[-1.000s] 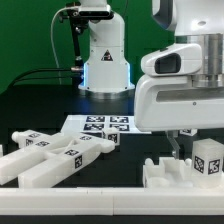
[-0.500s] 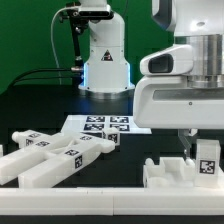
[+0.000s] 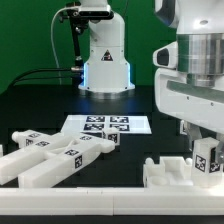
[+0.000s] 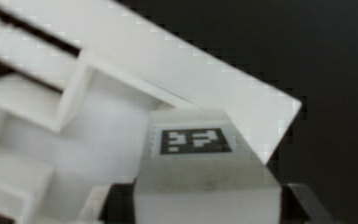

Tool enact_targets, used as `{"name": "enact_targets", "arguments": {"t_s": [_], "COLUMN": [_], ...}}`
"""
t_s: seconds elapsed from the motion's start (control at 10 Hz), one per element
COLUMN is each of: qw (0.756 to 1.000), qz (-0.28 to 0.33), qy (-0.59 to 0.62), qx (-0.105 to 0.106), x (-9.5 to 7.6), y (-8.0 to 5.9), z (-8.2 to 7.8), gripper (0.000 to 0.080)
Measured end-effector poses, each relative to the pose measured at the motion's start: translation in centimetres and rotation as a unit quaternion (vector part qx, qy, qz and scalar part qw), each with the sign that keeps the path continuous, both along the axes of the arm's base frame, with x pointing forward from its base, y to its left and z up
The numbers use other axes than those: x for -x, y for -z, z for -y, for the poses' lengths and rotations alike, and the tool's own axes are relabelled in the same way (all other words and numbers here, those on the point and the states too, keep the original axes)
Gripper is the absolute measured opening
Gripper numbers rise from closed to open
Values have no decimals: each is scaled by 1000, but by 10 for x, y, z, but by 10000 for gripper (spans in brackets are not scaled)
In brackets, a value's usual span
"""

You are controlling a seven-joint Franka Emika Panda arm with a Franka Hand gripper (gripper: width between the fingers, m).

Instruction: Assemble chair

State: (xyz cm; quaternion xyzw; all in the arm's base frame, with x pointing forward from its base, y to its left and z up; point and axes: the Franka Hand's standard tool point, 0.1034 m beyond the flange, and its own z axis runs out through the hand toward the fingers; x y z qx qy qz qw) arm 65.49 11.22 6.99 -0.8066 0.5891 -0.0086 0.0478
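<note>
On the exterior view's left, matte white plastic long bars (image 3: 50,158) with square tags lie loose. Their long axes slant toward the marker board (image 3: 105,124) at centre. On the right, my gripper (image 3: 207,148) is clamped on a small white tagged block (image 3: 208,160), upright by the white notched panel (image 3: 168,173). I judge nearly all joining remains.

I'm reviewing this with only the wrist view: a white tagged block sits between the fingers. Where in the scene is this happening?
Observer: At the exterior view's right, the gripper holds the small matte white block with a square tag, right by a notched white plastic panel.
Operator: Other loose parts?
Observer: Long white tagged bars lie on the black table at the exterior view's left.
Operator: Anything else?
Observer: The flat white marker board lies behind the bars.
</note>
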Motion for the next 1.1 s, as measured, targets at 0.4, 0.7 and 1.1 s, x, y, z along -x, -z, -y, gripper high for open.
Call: {"name": "enact_targets", "arguments": {"t_s": [0.4, 0.7, 1.1], "qw": [973, 954, 960], "qz": [-17, -23, -21], "qy": [229, 296, 278], "qx": [-35, -32, -31], "x": [0, 1, 1], "y": [1, 0, -1], "z": [2, 7, 7], "gripper": [284, 284, 567]}}
